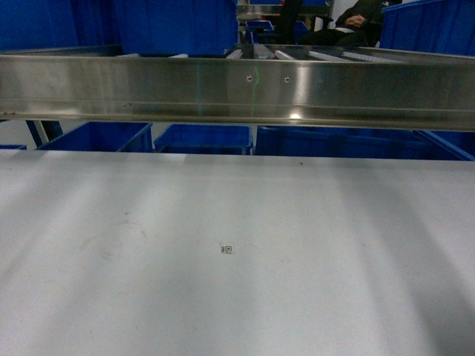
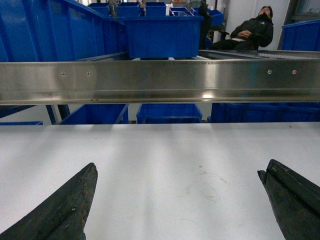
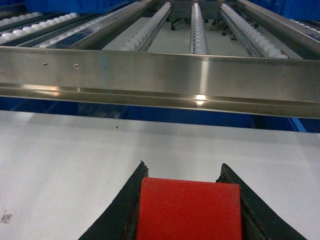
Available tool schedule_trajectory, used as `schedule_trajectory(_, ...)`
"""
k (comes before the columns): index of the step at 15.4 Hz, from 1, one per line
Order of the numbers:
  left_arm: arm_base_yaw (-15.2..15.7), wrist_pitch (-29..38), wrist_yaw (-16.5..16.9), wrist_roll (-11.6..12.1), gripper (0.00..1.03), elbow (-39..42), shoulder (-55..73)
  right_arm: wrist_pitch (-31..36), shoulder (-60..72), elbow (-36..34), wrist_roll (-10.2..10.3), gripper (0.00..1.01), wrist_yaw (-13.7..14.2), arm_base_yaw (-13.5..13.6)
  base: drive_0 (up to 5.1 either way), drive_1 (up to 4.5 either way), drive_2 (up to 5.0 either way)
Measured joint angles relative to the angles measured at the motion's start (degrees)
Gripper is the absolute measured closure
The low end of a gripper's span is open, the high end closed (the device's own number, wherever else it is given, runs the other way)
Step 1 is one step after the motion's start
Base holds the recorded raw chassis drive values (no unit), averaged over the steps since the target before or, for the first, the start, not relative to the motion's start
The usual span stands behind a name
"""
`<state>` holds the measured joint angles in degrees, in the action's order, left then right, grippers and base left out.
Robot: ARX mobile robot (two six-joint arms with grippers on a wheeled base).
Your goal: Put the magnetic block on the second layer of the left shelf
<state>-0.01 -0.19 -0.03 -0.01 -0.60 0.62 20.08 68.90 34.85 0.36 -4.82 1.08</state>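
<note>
Closest in, the right tool (image 3: 189, 210) is pinching the magnetic block (image 3: 189, 209), a plain red cube held between two dark fingers (image 3: 117, 215), its top face level and its front edge facing the rack. It hangs above the white counter (image 3: 65, 160), though the right wrist view does not let me tell how high. A tiny square printed marker (image 1: 227, 249) lies on the counter surface, and faint ring-shaped scuffs (image 1: 119, 241) show to its left in the head view.

The left tool (image 2: 177, 200) is spread wide, its two dark fingers (image 2: 65, 210) at either side of the frame with only bare counter between them. Neither tool shows in the head view.

Past the far edge of the counter runs a shiny steel front rail (image 1: 237, 93), crossing each view from side to side, with small screw heads in it. Behind that rail lie the roller rails (image 3: 197, 30) of the shelf tier, running away from me in parallel lines. On the left part of this tier sits a large deep blue tub (image 2: 55, 30), and another blue tub (image 2: 162, 35) stands further back. Under the rail, smaller blue crates (image 1: 204, 139) sit side by side.

Far off, a person in dark clothes (image 2: 247, 35) is slumped back in a seat.
</note>
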Motion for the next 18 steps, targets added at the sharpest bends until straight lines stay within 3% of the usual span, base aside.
schedule_trajectory(5, 0.0, 0.0, 0.0, 0.0, 0.05, 0.0, 0.0, -3.0, -7.1, -3.7, 0.0, 0.67, 0.7, -0.9, 0.0, 0.0, 0.0)
schedule_trajectory(8, 0.0, 0.0, 0.0, 0.0, 0.05, 0.0, 0.0, -7.5, -13.4, -6.7, 0.0, 0.67, -0.9, -2.7, 0.0, 0.0, 0.0)
schedule_trajectory(11, 0.0, 0.0, 0.0, 0.0, 0.05, 0.0, 0.0, -10.1, -17.0, -10.0, 0.0, 0.67, -0.8, -0.7, 0.0, 0.0, 0.0)
schedule_trajectory(18, 0.0, 0.0, 0.0, 0.0, 0.05, 0.0, 0.0, -10.0, -17.0, -10.0, 0.0, 0.67, -0.8, -0.7, 0.0, 0.0, 0.0)
